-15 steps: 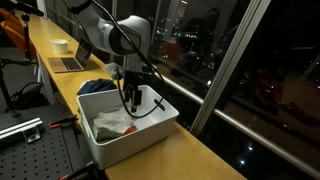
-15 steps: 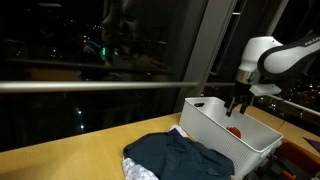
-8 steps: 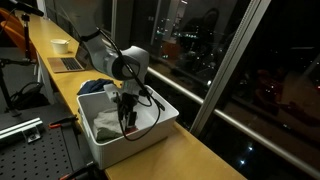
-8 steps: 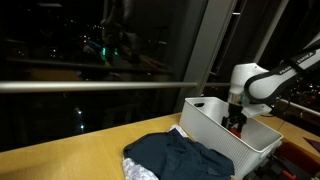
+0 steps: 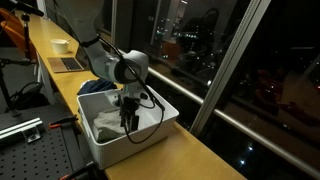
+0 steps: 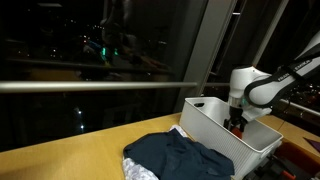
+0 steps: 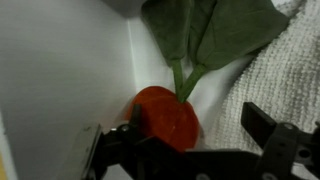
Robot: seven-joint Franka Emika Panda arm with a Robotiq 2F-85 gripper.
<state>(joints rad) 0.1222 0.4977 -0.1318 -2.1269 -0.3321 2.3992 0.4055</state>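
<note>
The gripper (image 7: 185, 142) hangs inside a white rectangular plastic bin (image 5: 128, 148) on the wooden counter (image 6: 60, 160). Its 2 fingers stand apart on either side of a round red toy vegetable with green leaves (image 7: 165, 118). The vegetable lies by the bin's wall, beside a white towel (image 7: 285, 75). A dark blue cloth (image 6: 175, 155) lies just beside the bin.

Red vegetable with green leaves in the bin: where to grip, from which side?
Grip the round red body, from straight above; the open gripper straddles it there. The leaves are thin and flat, probably a poor hold, and the bin wall close beside it likely blocks a sideways approach.
</note>
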